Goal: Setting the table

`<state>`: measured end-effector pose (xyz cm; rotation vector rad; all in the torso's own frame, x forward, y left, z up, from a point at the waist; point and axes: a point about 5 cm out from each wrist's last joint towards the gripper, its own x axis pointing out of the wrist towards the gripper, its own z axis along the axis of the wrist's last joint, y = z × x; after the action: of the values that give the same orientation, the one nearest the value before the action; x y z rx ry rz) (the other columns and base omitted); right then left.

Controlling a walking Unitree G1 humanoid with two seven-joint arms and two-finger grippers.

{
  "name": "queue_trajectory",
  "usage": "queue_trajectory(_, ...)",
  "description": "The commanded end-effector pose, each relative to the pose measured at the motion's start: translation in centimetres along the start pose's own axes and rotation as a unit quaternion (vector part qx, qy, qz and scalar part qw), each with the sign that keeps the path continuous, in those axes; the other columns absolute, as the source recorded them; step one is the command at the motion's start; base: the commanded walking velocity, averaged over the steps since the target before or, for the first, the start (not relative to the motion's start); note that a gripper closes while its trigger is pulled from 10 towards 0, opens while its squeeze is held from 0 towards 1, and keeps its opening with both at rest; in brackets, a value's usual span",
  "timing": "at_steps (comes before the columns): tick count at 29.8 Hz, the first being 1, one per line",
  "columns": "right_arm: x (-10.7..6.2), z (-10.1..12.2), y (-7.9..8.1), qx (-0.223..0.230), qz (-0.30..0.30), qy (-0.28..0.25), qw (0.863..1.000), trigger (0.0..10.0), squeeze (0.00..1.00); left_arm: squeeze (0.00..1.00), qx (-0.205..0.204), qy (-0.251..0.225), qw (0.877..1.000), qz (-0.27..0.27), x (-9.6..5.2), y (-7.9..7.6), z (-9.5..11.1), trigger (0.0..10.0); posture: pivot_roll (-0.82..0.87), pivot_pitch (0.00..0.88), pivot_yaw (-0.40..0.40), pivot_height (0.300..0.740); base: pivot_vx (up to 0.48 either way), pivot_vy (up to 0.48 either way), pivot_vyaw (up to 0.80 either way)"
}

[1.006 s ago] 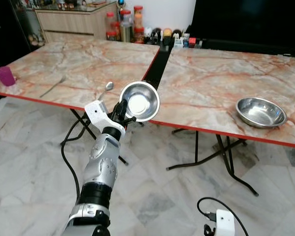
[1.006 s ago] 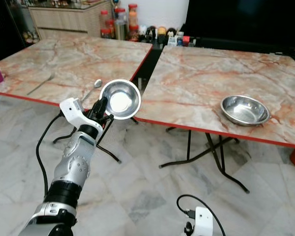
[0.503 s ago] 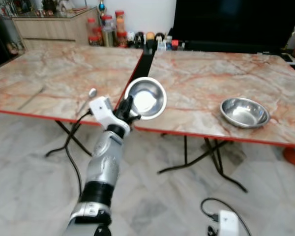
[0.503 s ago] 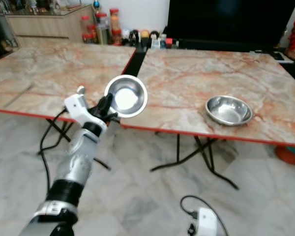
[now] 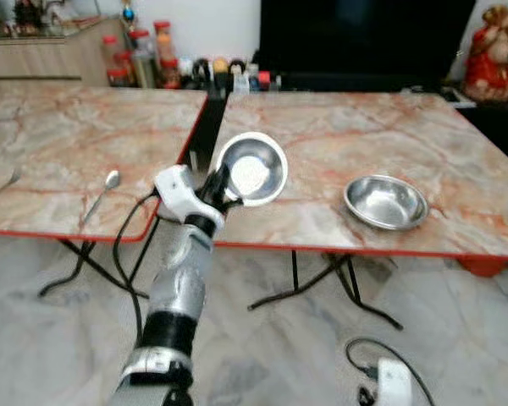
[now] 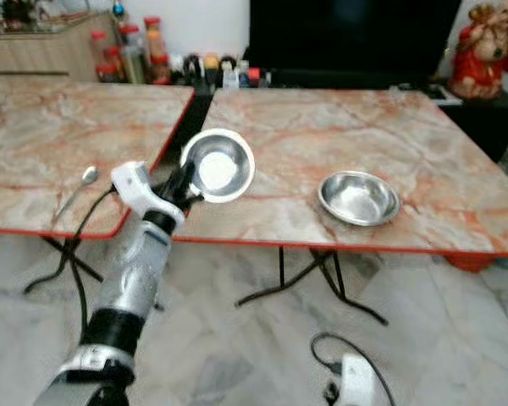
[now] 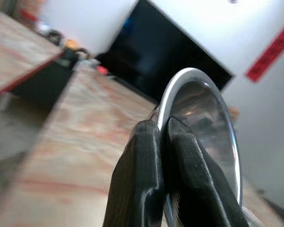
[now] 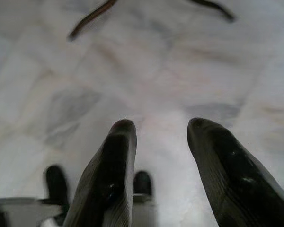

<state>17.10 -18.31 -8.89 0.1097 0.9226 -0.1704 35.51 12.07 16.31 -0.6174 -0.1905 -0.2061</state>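
My left gripper is shut on the rim of a steel bowl, held tilted in the air over the front edge of the right marble table. In the left wrist view both black fingers pinch the steel bowl's rim. A second steel bowl rests on that table near its front edge, to the right of the held one. A spoon lies on the left marble table. My right gripper hangs low with its fingers apart over the floor.
Jars and bottles stand at the back of the tables, before a dark screen. A red figurine sits at the far right. A narrow gap separates the two tables. Folding legs and a black cable show beneath.
The whole view has shifted left as the camera turned right; the right table and its bowl now sit nearer the centre. The left gripper keeps hold of the bowl.
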Motion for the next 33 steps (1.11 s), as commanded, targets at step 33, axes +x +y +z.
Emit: queue_trajectory(33, -0.05, 0.04, -1.01, -0.003, -0.009, 0.000, 1.000, 10.0, 0.00, 0.00, 0.001, 0.010, 1.000, 0.001, 0.52, -1.11, -0.62, 10.0, 0.03, 0.000, -0.033, 0.736, 0.288, 0.000, 0.00)
